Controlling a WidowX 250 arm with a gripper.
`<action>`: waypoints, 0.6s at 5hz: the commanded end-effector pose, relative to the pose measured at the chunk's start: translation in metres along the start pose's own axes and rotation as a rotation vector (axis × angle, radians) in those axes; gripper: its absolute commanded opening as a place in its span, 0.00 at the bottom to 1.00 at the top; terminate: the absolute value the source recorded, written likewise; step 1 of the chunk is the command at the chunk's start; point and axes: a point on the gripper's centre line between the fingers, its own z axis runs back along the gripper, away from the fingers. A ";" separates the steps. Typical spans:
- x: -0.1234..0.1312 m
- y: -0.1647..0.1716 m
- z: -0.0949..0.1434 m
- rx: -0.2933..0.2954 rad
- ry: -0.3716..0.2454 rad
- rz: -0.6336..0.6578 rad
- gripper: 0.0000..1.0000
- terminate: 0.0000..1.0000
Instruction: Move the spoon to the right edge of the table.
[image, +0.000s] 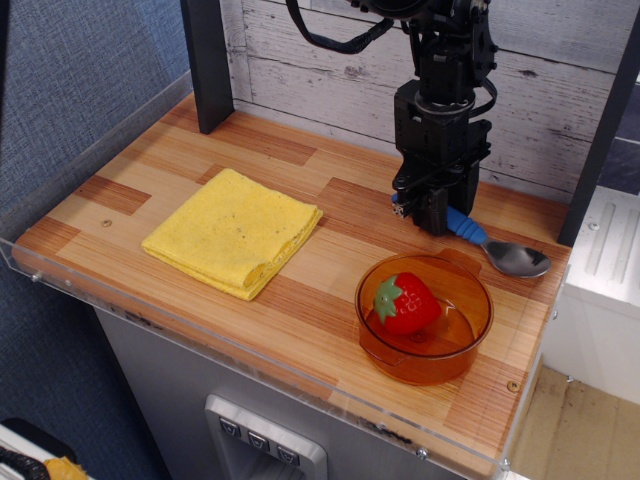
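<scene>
Spoon (498, 246) lies low at the right edge of the table (300, 300), toward the far right corner, its silver bowl pointing to the right edge and its blue handle running back under the gripper (432, 216). Whether the bowl rests on the wood or hangs just above it cannot be told from this view. The black gripper stands upright over the handle end, jaws clamped on the blue handle; only a short length of blue shows beside the fingers.

An orange translucent bowl (425, 318) sits near the front right corner, just in front of the spoon and apart from it. A red toy strawberry (406, 302) with a green top lies inside this bowl, toward its left side.

A folded yellow cloth (234, 230) lies flat left of centre, well apart from the spoon and the bowl, its corners turned at an angle to the table edges.

A clear acrylic rim (250, 362) runs along the front and left edges. A dark post (207, 62) stands at the far left corner, against a whitewashed plank wall (320, 60) behind the far edge.
</scene>
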 end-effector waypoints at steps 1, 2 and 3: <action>0.010 0.002 0.027 -0.055 -0.019 -0.030 1.00 0.00; 0.010 0.000 0.047 -0.084 -0.048 -0.051 1.00 0.00; 0.016 0.004 0.080 -0.099 -0.095 -0.067 1.00 0.00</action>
